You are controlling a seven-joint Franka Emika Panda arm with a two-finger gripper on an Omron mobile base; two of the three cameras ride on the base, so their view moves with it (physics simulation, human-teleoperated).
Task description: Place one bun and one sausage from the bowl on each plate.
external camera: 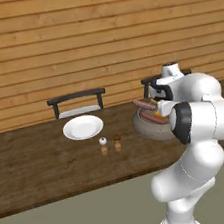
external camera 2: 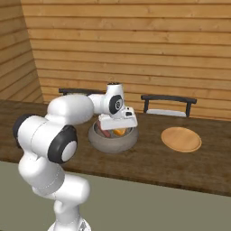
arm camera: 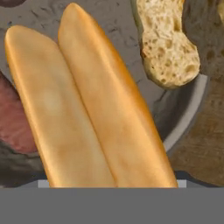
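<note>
Pincer (external camera 2: 118, 130) low in bowl (external camera 2: 113, 140), over bun (arm camera: 87, 105); opening unclear

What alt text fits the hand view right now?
A golden bun lies close under the camera inside the grey bowl, a reddish sausage beside it and a porous bread piece by the rim.
</note>
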